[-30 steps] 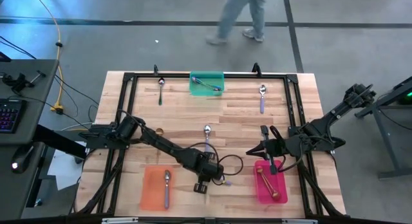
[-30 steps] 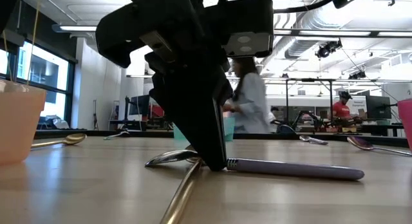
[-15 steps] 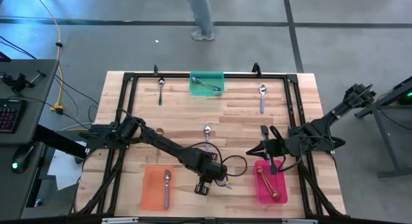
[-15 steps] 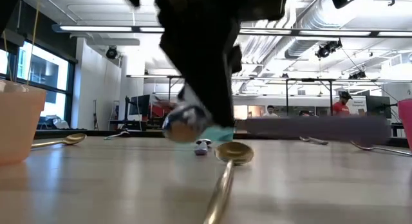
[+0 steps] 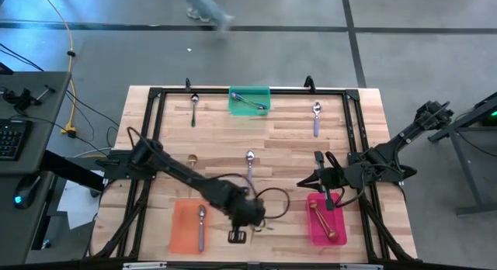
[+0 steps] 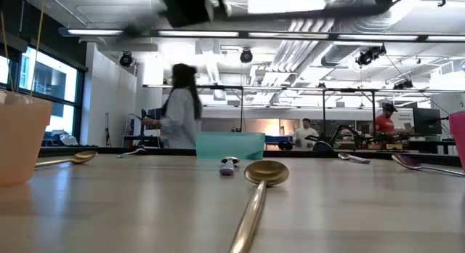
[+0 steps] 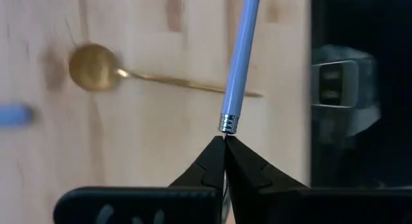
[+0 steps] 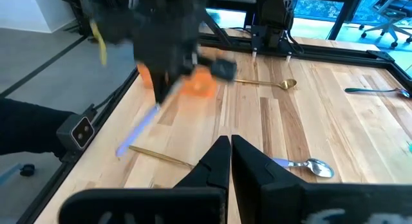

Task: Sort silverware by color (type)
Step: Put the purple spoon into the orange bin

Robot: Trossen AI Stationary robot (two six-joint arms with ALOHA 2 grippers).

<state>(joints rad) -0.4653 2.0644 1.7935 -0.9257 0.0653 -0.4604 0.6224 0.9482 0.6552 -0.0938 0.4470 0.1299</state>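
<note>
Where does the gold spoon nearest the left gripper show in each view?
High: gold spoon faint, just right of the left gripper, by the front edge.
Low: centre foreground, bowl away from camera.
Left wrist: lying crosswise behind the held lavender-handled spoon.
Right wrist: thin handle near that spoon's end.
Shared landmark: orange tray.

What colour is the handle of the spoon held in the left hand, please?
Lavender-blue; the spoon handle shows best in the left wrist view, pinched by the left hand.

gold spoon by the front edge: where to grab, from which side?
Mid-handle, from straight above, fingers across it. The gold spoon lies flat, its handle thin and straight with bare wood either side; the bowl is wide and rounded. Left tool is shut on a lavender spoon.
</note>
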